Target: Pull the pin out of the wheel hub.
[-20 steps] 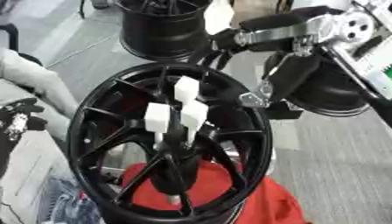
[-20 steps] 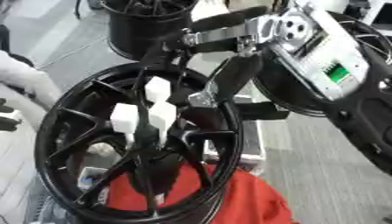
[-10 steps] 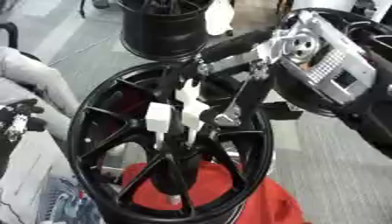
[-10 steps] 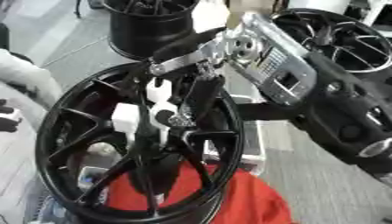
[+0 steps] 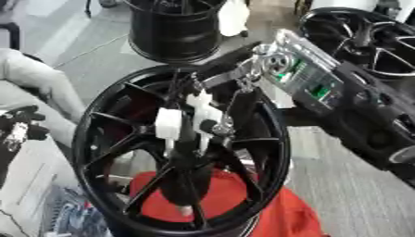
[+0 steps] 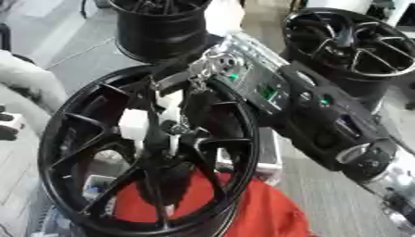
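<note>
Reaching across the wheel hub (image 5: 113, 139), right robot hand (image 5: 223, 109) touches white pin (image 5: 198, 104).

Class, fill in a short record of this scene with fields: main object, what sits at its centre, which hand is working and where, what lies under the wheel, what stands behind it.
main object: black spoked wheel hub, standing tilted
centre: white pin pieces sticking out of the middle
working hand: right hand, reaching in from the right, fingers at the white pieces; grip unclear
left hand: partly seen at the left edge
under the wheel: red cloth
behind: two more black wheels
</note>
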Action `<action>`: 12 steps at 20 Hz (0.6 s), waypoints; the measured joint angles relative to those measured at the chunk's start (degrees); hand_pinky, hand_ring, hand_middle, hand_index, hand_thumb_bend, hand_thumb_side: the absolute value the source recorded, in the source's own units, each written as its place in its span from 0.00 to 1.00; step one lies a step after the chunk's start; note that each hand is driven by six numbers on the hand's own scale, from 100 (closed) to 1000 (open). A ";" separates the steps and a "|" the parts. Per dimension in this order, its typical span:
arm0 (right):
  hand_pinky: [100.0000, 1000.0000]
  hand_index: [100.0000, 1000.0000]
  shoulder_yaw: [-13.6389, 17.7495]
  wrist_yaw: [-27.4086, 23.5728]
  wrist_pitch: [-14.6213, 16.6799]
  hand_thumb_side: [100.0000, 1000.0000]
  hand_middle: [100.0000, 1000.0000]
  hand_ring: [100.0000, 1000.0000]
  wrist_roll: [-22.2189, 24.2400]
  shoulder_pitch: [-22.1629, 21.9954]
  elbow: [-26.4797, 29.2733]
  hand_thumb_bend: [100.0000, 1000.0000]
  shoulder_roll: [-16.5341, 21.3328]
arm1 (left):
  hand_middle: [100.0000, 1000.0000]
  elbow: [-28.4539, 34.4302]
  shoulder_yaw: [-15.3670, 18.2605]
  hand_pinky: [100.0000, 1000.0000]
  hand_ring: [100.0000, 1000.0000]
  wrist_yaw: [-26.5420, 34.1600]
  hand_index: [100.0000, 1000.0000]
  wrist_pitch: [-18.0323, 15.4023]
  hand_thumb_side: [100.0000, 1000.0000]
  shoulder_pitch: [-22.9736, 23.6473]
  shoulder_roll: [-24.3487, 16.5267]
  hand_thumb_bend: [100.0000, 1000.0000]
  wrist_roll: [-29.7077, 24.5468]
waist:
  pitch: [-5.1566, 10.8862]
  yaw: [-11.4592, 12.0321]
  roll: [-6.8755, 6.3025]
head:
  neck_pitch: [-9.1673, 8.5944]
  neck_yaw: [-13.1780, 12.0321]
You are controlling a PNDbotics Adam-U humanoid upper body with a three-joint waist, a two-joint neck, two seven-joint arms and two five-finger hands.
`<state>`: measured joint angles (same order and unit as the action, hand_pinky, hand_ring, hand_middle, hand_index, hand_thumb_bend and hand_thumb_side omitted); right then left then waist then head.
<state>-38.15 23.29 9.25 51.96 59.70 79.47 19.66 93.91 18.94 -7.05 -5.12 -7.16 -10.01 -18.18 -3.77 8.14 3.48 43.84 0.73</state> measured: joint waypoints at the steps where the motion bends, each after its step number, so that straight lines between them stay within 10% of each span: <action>1: 0.87 0.98 0.09 0.54 0.40 0.08 0.94 0.94 -0.02 -0.02 -0.69 0.00 -0.12 | 0.62 0.00 0.00 0.59 0.56 0.00 0.79 0.00 0.67 0.00 0.00 0.00 0.00 | 0.00 0.00 -0.03 | 0.00 0.00; 12: 0.87 0.97 2.05 2.24 2.40 0.09 0.93 0.93 -0.10 -0.37 -2.23 0.00 -0.11 | 0.62 0.00 0.00 0.59 0.56 0.00 0.79 -0.01 0.67 -0.01 0.00 0.00 -0.01 | 0.01 -0.23 -0.17 | 0.00 -0.01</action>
<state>-36.10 25.53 11.64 51.86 59.34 77.24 19.55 93.91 18.93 -7.05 -5.13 -7.17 -10.01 -18.20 -3.76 7.91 3.31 43.84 0.72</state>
